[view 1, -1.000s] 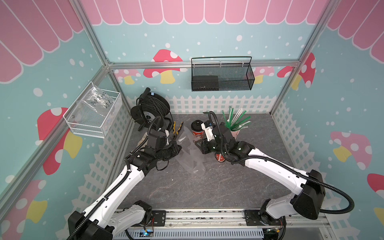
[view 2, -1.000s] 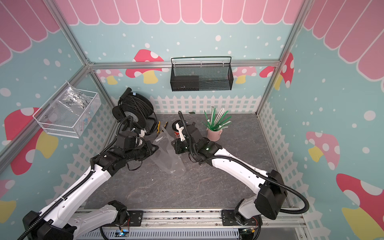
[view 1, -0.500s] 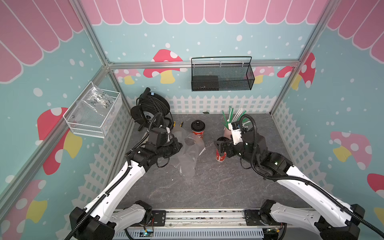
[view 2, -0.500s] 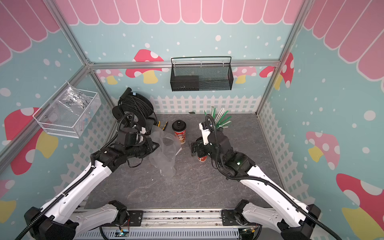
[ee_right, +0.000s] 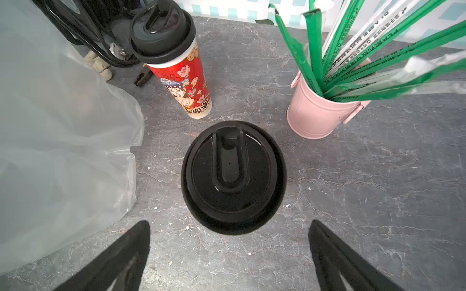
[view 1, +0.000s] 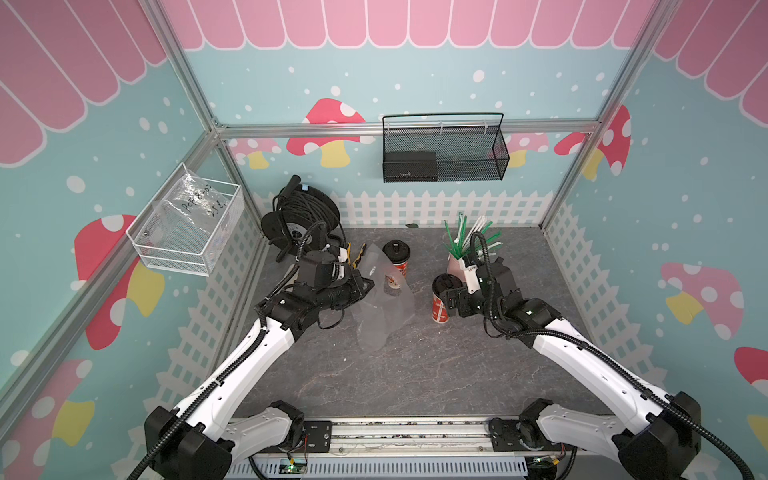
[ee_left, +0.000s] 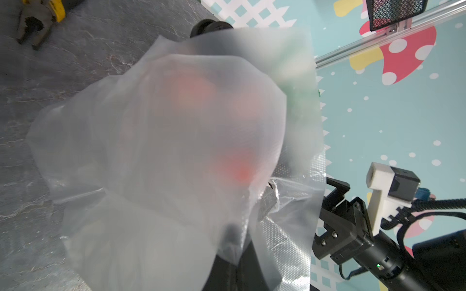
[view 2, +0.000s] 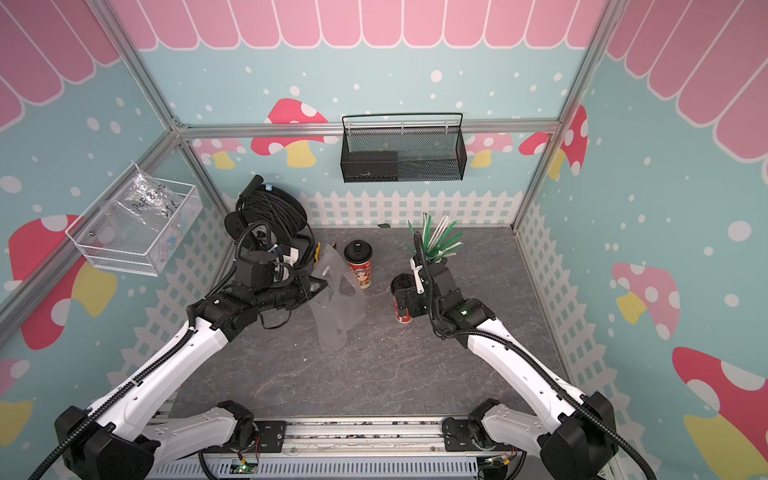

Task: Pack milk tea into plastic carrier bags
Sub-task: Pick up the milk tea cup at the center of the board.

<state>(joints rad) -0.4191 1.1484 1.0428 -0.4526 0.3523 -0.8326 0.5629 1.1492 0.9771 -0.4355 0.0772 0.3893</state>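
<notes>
The red cup (view 1: 439, 300) stands upright near the centre of both top views, just right of the clear bag (view 1: 382, 309). The cartoon cup (view 1: 398, 259) stands up and left of it, partly behind the bag. The left end effector (view 1: 366, 286) is closed, pinching the bag's upper edge. The right end effector (ee_right: 229, 223) gapes wide just beside the red cup, not touching it. A pink straw pot (view 1: 455, 268) stands near on the grey surface (view 1: 415, 365).
</notes>
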